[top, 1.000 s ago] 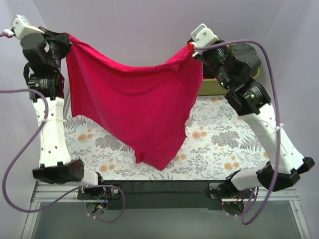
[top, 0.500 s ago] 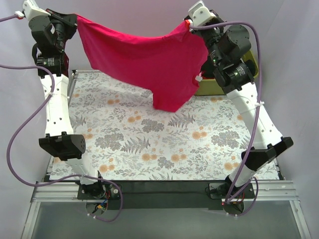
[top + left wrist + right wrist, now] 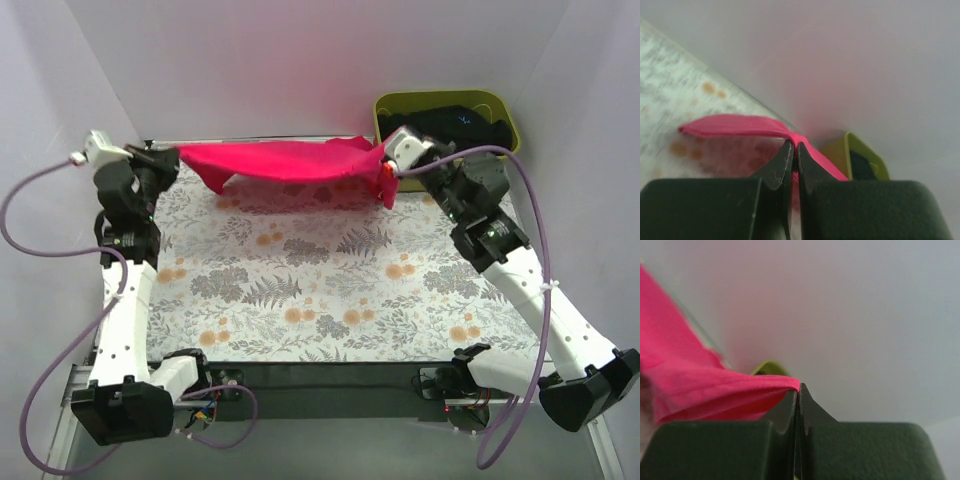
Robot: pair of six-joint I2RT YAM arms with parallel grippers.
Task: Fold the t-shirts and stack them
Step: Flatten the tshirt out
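Note:
The crimson-red t-shirt (image 3: 285,162) hangs stretched between my two grippers, high over the far edge of the floral table. My left gripper (image 3: 178,156) is shut on its left corner; in the left wrist view the gripper (image 3: 794,145) pinches the red cloth (image 3: 735,126). My right gripper (image 3: 385,160) is shut on its right corner, where a short flap hangs down; in the right wrist view the gripper (image 3: 798,387) grips the shirt's hem (image 3: 715,390). A black shirt (image 3: 455,122) lies in the bin.
A yellow-green bin (image 3: 508,120) stands at the back right corner, behind my right gripper; it also shows in the left wrist view (image 3: 860,150). The floral tablecloth (image 3: 330,290) covers the table. White walls close in the back and sides.
Both arms have moved down, carrying the shirt from hanging high in the air to a stretched band still high over the table.

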